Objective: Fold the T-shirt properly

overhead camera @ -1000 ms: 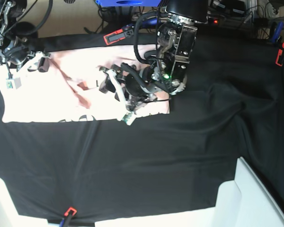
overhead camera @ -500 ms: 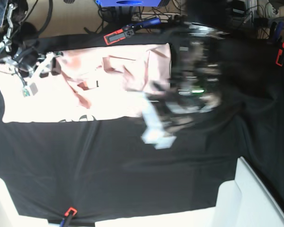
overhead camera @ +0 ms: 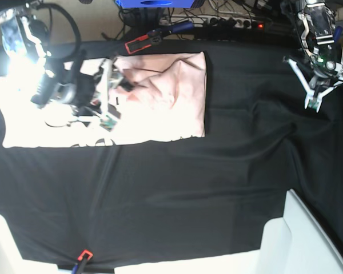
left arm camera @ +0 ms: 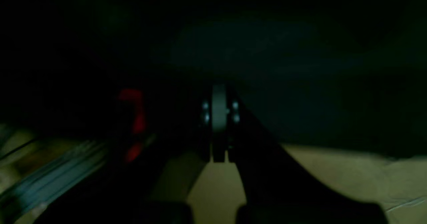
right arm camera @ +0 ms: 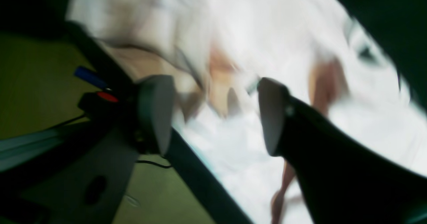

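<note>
Right gripper (overhead camera: 106, 94) hovers over the T-shirt (overhead camera: 166, 97) near the counter's far-left corner, fingers spread wide with nothing between them; the wrist view shows pale cloth in the gap. The T-shirt lies along the far edge, left half of the black table cloth (overhead camera: 217, 188), partly folded, with rumpled pink creases in the middle and black lettering peeking at its near edge. Step in hand looks like picking a new hold for the next fold: best to pinch one clean layer at an edge, not the bunched creases, and drag low so the fold lands square. Red clamp (overhead camera: 142, 42) sits just beyond the far edge, close to the shirt, a snag risk. Left gripper (overhead camera: 314, 101) is well apart at the far-right corner, fingers pressed together, empty. White bin (overhead camera: 297, 240) at near-right corner, out of the way.
</note>
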Tool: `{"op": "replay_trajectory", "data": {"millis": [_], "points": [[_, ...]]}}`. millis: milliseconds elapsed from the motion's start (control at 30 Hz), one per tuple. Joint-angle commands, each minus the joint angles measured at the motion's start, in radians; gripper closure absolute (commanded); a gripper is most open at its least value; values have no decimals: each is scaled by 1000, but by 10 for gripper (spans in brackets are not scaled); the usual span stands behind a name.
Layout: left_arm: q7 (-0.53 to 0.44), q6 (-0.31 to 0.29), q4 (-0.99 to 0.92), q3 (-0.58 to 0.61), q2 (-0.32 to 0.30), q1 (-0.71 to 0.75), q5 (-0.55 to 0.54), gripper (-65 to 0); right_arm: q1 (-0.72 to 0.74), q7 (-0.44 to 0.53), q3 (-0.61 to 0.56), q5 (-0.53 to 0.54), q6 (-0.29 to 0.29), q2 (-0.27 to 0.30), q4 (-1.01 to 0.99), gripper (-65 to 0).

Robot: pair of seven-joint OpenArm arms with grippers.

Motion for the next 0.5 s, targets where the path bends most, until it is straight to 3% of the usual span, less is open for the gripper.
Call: {"op": "replay_trajectory", "data": {"millis": [0, 167, 333, 467], "points": [[-10, 4, 18, -20, 1, -3, 50, 0, 30, 16, -37, 11, 3, 7, 10, -414], [-10, 4, 21, -89, 40, -6, 179, 0, 133, 18, -175, 13, 3, -31, -98, -412], [-10, 4, 18, -90, 40, 13, 268, 0, 186, 24, -184, 13, 3, -108, -214, -412], [-10, 4, 18, -90, 42, 17, 304, 0, 219, 22, -184, 13, 3, -134, -225, -412]]}}
